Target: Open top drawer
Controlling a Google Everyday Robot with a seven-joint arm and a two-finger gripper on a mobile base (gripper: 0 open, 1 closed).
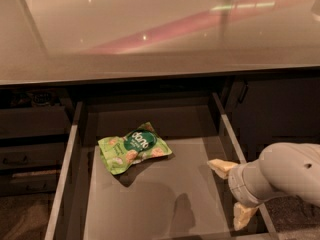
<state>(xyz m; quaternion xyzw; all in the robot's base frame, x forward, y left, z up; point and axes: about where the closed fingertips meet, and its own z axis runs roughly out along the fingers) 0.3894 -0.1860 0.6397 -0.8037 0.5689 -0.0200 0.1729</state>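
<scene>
The top drawer [165, 199] stands pulled far out under the counter, showing its pale grey floor and side rails [64, 184]. Its front panel and handle are below the frame's edge, out of view. A green snack bag [134, 146] lies on the drawer floor, left of centre. My gripper [232, 191] is at the lower right, by the drawer's right rail, on a pale rounded arm [285, 171]. Its two cream fingertips [220, 166] are spread apart with nothing between them.
A glossy countertop [150, 34] overhangs the drawer's back. Shorter dark drawer fronts [30, 156] sit at the left. A dark cabinet door [280, 109] with a vertical handle [243, 91] is at the right.
</scene>
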